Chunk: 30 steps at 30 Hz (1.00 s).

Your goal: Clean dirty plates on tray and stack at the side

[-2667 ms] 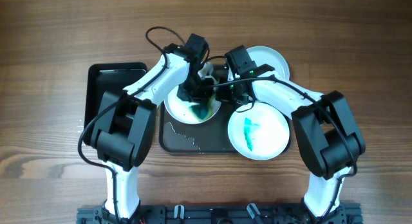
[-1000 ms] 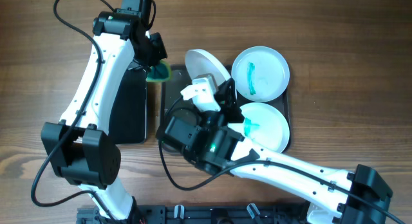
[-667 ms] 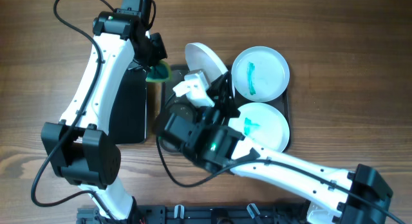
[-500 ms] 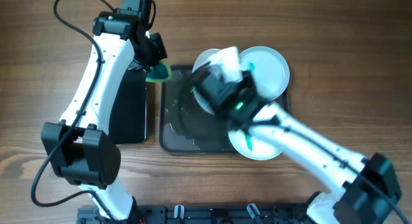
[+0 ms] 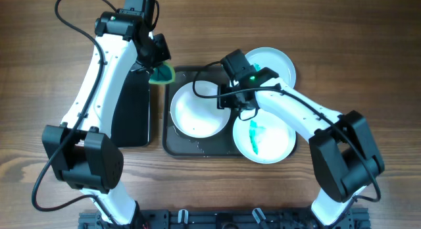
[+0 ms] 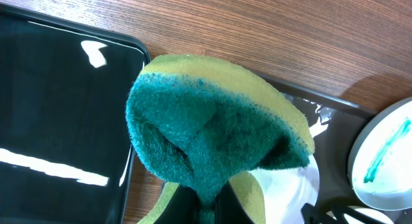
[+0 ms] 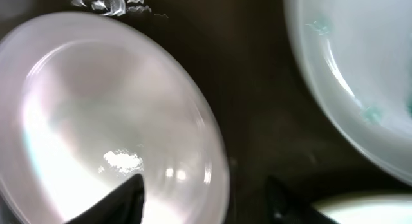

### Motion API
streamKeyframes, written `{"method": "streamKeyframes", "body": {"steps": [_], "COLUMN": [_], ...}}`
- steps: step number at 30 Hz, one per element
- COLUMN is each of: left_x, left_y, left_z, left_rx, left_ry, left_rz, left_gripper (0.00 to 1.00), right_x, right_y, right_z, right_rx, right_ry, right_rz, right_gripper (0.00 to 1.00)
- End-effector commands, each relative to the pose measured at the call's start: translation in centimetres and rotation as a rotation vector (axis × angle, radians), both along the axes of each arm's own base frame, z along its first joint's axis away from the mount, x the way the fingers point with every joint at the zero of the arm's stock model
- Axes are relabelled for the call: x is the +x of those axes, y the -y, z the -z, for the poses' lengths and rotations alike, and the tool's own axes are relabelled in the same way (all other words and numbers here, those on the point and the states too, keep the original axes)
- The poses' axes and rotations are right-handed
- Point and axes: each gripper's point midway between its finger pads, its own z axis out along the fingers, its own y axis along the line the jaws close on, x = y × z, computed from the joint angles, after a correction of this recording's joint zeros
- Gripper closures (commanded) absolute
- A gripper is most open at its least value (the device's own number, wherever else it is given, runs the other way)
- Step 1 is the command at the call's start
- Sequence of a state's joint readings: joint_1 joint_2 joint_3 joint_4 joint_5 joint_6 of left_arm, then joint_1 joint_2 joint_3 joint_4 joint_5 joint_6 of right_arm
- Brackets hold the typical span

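A clean white plate (image 5: 195, 112) lies flat on the left half of the dark grey tray (image 5: 176, 145). My right gripper (image 5: 227, 102) stands open at that plate's right rim. In the right wrist view its fingertips (image 7: 132, 193) straddle the rim of the clean plate (image 7: 109, 121). A plate with a teal smear (image 5: 264, 137) sits at the tray's front right. Another plate (image 5: 273, 61) lies at the back right, partly under the right arm. My left gripper (image 5: 156, 66) hangs over the gap between the two trays, shut on a green sponge (image 6: 212, 134).
A smaller black tray (image 5: 128, 110) lies left of the grey one, under the left arm. Water drops speckle the grey tray (image 7: 257, 121) near its front left. Bare wooden table surrounds both trays.
The right arm swung the clean plate down from a tilted hold, laid it flat on the tray's left half and opened its jaws. The left arm with the sponge has lifted and moved away from the plate.
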<state>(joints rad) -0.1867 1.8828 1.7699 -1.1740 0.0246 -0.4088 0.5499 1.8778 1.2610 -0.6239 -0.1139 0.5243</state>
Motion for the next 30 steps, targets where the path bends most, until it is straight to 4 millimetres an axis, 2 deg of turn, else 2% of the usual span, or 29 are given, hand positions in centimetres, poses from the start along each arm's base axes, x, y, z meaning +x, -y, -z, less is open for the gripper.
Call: {"method": "streamKeyframes", "body": {"steps": [1, 3, 6, 8, 13, 19, 20, 23, 26, 30], "left_x": [0.3, 0.3, 0.3, 0.4, 0.4, 0.4, 0.4, 0.4, 0.2, -0.5], "left_y": [-0.3, -0.3, -0.3, -0.3, -0.3, -0.1, -0.1, -0.1, 0.5, 2.3], "left_z": [-0.2, -0.2, -0.2, -0.2, -0.2, -0.2, -0.2, -0.2, -0.2, 0.9], "left_rx": [0.008, 0.008, 0.007, 0.006, 0.006, 0.006, 0.006, 0.006, 0.006, 0.010], "left_ry": [0.012, 0.012, 0.015, 0.020, 0.020, 0.019, 0.019, 0.019, 0.018, -0.014], "left_rz": [0.004, 0.004, 0.004, 0.004, 0.004, 0.009, 0.009, 0.009, 0.022, 0.060], "left_gripper": [0.96, 0.96, 0.96, 0.96, 0.96, 0.96, 0.96, 0.96, 0.96, 0.96], "right_x": [1.9, 3.2, 3.8, 4.0, 4.9, 4.0, 3.9, 3.8, 3.1, 2.6], "right_y": [0.1, -0.3, -1.2, -1.5, -1.2, -2.0, -1.9, -0.8, 2.3, 2.9], "right_z": [-0.6, -1.1, 0.7, 1.7, 2.7, 4.0, 4.2, 4.8, 5.9, 6.1], "right_rx": [0.091, 0.162, 0.181, 0.197, 0.178, 0.164, 0.143, 0.097, -0.030, -0.074], "right_ry": [0.083, 0.113, 0.084, 0.058, 0.042, -0.018, -0.024, -0.078, -0.164, -0.171], "right_rz": [-0.311, -0.433, -0.466, -0.428, -0.324, -0.263, -0.235, -0.069, 0.266, 0.301], "right_gripper": [0.39, 0.44, 0.52, 0.59, 0.75, 0.90, 0.95, 0.96, 0.96, 0.96]}}
